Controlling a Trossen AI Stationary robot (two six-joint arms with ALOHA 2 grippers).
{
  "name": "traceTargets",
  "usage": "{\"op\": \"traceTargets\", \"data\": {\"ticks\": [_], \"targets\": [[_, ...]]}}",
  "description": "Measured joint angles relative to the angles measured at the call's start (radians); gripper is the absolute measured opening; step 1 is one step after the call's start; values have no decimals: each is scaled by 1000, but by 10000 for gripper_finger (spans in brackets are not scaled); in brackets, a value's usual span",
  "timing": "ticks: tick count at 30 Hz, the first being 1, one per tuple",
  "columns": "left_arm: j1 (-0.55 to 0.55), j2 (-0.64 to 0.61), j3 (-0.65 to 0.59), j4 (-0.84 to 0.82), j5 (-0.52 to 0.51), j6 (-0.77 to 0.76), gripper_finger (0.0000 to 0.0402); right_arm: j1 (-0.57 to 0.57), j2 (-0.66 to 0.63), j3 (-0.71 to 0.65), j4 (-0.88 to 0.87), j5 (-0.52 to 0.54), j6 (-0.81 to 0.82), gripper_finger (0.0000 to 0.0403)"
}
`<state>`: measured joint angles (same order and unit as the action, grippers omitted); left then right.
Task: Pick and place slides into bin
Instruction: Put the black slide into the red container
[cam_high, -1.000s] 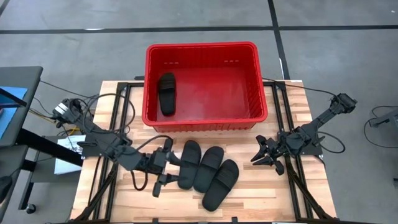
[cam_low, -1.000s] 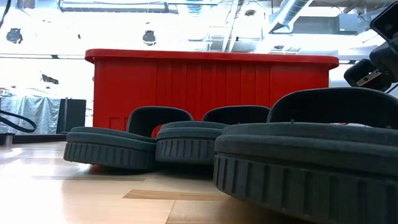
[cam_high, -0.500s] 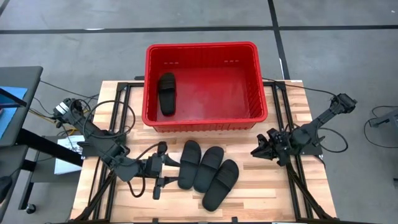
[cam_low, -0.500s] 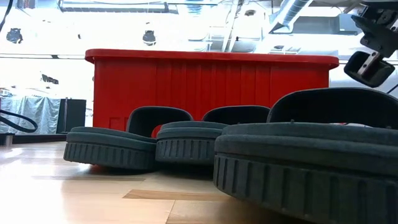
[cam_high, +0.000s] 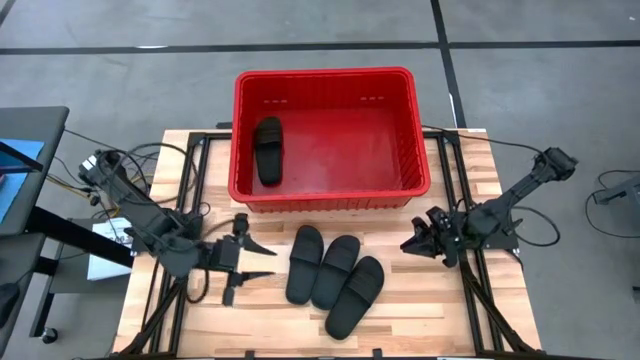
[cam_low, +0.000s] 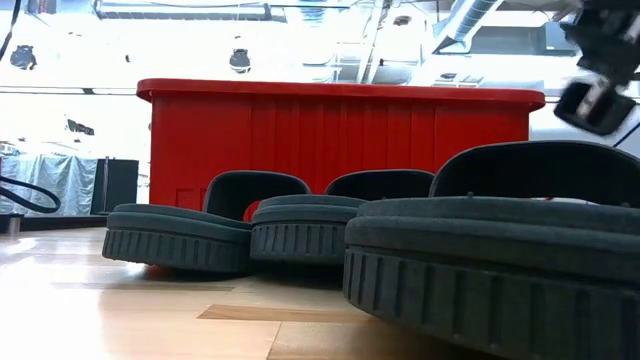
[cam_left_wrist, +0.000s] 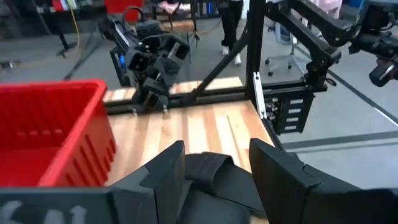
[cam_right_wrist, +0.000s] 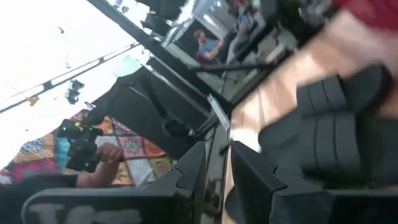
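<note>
High view: the red bin (cam_high: 330, 135) sits at the far edge of the bench (cam_high: 455, 320), centred, its far side overhanging the bench edge. One slide (cam_high: 268, 150) lies inside it, on the floor near the bin's left wall, long axis running front to back. Three slides remain on the bench just in front of the bin, side by side and touching: the left one (cam_high: 304, 264), the middle one (cam_high: 336, 270), and the right one (cam_high: 356, 296), which reaches nearest the front edge. All three lie angled, toes toward the far right.

Left gripper (cam_high: 258, 259) is high over the bench, just left of the left slide and apart from it; fingers spread wide, nothing between them. Left wrist view confirms: two dark fingers (cam_left_wrist: 168, 171) apart, slide strap visible beyond the gap, bin corner to one side.

Right gripper (cam_high: 416, 244) is near the right edge of the bench, level with the bin's front right corner, well apart from the slides. Right wrist view is blurred; its fingers (cam_right_wrist: 189, 167) appear close together with a narrow gap, holding nothing, though I cannot be certain of the gap.

Low view: three slides in front of the bin wall, the nearest filling the lower right.
</note>
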<state>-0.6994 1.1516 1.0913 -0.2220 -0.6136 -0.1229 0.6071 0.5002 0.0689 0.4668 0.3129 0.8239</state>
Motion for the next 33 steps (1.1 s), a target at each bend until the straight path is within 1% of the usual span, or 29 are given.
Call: {"op": "traceTargets", "data": {"ticks": [2, 4, 6, 9, 11, 14, 17, 20, 24, 26, 29, 33], "targets": [[11, -63, -67, 39, 6, 31, 172, 0, 32, 36, 2, 30, -76, 67], [31, -142, -164, 106, 39, 38, 172, 0, 69, 78, -2, 65, -136, 67], [53, -237, -283, 193, 96, 39, 172, 0, 112, 127, -1, 102, -174, 67], [74, -391, -458, 338, 192, 30, 172, 0, 187, 199, -2, 113, -229, 67], [83, -485, -549, 412, 231, 15, 172, 4, 243, 245, -10, 129, -245, 67], [85, -610, -643, 456, 262, 9, 172, 4, 327, 318, -59, 142, -231, 67], [84, -701, -689, 447, 269, 6, 172, 4, 411, 399, -189, 142, -152, 67], [85, -767, -714, 428, 270, 7, 172, -1, 485, 477, -380, 140, -18, 67], [85, -815, -717, 374, 278, 10, 172, -24, 569, 547, -631, 132, 181, 67], [85, -824, -717, 351, 279, 12, 172, -41, 602, 566, -727, 110, 267, 67], [85, -826, -717, 324, 279, 12, 172, -77, 651, 573, -806, 4, 342, 67], [85, -825, -717, 307, 279, 10, 172, -117, 727, 573, -795, -178, 347, 67]]}}
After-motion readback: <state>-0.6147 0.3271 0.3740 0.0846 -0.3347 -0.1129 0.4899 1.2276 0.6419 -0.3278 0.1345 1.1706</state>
